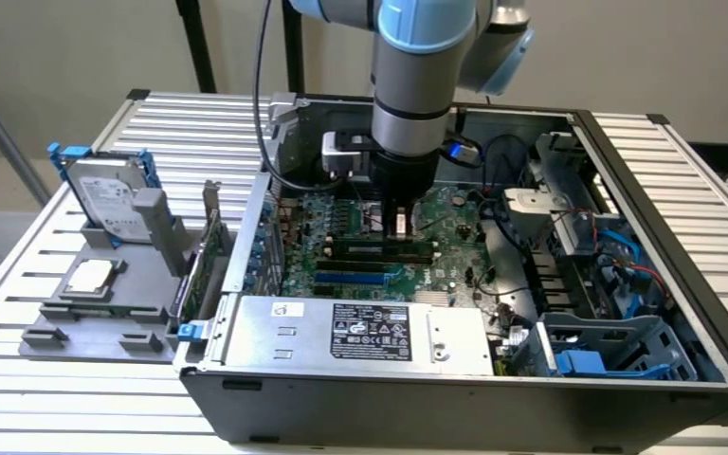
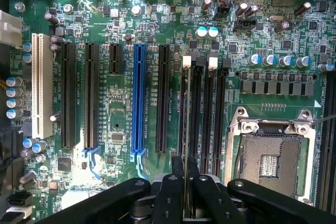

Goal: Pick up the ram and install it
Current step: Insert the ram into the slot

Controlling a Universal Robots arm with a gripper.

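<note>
Exterior view, slatted metal table [image 1: 35,398], open computer case [image 1: 667,190], fingers [image 2: 185,174] pinching the ram [image 2: 186,129] edge-on

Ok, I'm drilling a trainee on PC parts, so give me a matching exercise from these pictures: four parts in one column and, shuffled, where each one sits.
1. ram
2. processor socket
3. hard drive
4. power supply

A. upright on the grey stand, outside the case
B. gripped edge-on in the claw
C. silver-framed, beside the black memory slots
D. labelled silver box inside the case

Pairs: 1-B, 2-C, 3-A, 4-D
</note>
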